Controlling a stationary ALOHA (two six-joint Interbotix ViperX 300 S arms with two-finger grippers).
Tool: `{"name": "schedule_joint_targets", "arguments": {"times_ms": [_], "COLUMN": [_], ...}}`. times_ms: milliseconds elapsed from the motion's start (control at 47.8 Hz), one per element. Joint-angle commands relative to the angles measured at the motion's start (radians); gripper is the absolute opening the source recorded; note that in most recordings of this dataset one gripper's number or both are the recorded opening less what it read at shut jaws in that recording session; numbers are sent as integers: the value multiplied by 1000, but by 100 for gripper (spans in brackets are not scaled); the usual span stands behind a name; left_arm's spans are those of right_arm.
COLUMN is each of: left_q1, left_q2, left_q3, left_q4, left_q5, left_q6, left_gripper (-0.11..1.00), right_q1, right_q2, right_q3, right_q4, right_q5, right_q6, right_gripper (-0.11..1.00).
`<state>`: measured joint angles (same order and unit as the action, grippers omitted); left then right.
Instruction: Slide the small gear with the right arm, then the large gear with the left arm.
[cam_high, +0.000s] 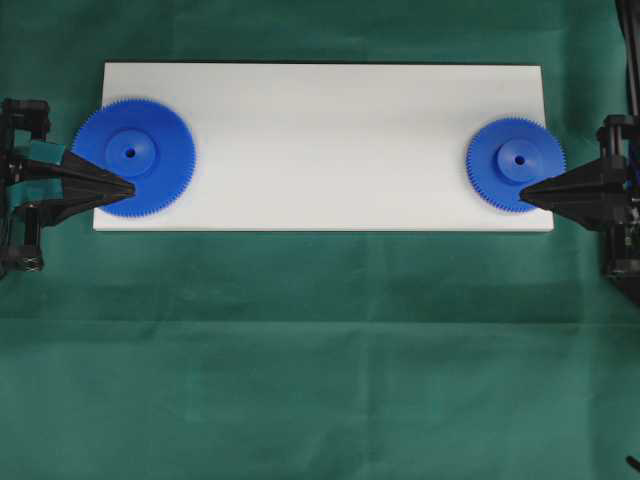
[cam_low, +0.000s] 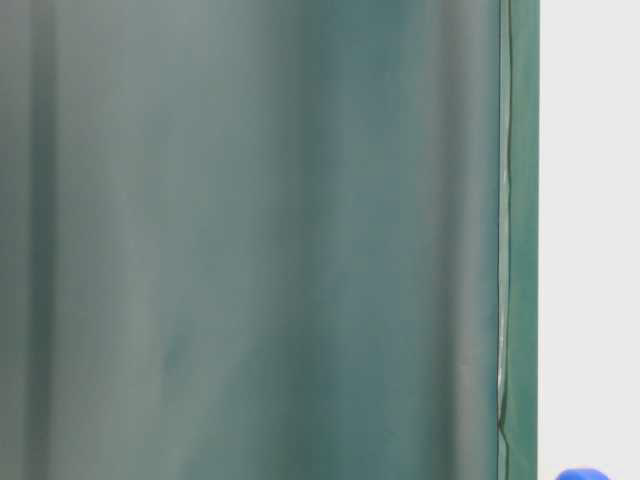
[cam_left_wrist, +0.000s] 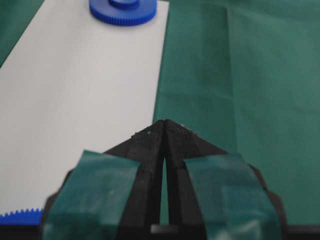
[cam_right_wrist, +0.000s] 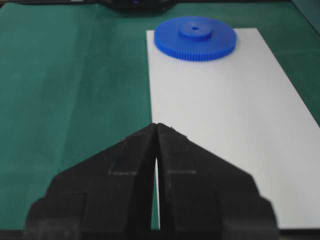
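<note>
We see the left arm's teal-taped black gripper (cam_high: 128, 187) pressed together, its tip over the large blue plastic toothed gear (cam_high: 134, 156) at the white rectangular board's (cam_high: 320, 140) left end. The right arm's black gripper (cam_high: 524, 195), likewise pressed together, overlaps the small blue gear (cam_high: 516, 163) at the board's right end; contact is perhaps there, but we cannot tell.

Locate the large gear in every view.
Overhead: large gear on the white board's left end.
Table-level: blue sliver on the tabletop; which gear, unclear.
Left wrist: its teeth at bottom-left corner.
Right wrist: top centre, board's far end.
Shared landmark: the white board.
</note>
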<state>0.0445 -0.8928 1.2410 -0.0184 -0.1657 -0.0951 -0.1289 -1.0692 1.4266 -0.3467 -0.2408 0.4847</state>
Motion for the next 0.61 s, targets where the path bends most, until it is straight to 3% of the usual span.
{"name": "schedule_joint_targets", "arguments": {"times_ms": [0, 585], "left_q1": [-3, -9], "left_q2": [3, -66], "left_q3": [-11, 29], "left_q4": [0, 0], "left_q5": [-11, -11], "left_q6": [-2, -2], "left_gripper": [0, 0], "right_q1": [6, 3], "right_q2": [3, 8], "right_q3": [-9, -6], "right_q4": [0, 0], "right_q5": [-9, 35], "right_q6": [2, -5], "right_gripper": [51, 51]}}
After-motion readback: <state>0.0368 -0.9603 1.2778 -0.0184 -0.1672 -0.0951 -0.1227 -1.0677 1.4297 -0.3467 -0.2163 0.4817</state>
